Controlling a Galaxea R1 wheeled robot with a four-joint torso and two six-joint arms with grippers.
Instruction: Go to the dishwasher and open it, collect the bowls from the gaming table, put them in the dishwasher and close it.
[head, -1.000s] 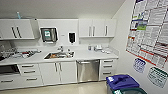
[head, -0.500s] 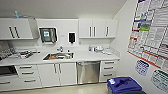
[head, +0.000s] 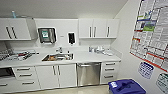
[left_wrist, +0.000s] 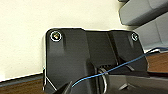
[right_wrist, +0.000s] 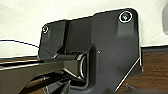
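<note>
Head view: kitchenette wall ahead. The stainless-steel-fronted dishwasher sits closed under the white countertop, just right of the steel sink and left of a white drawer stack. A blue lidded bin stands right of the dishwasher. Gripper states: cannot tell. Judgement: approach squarely, leaving room for the door to drop, clear of the bin.
</note>
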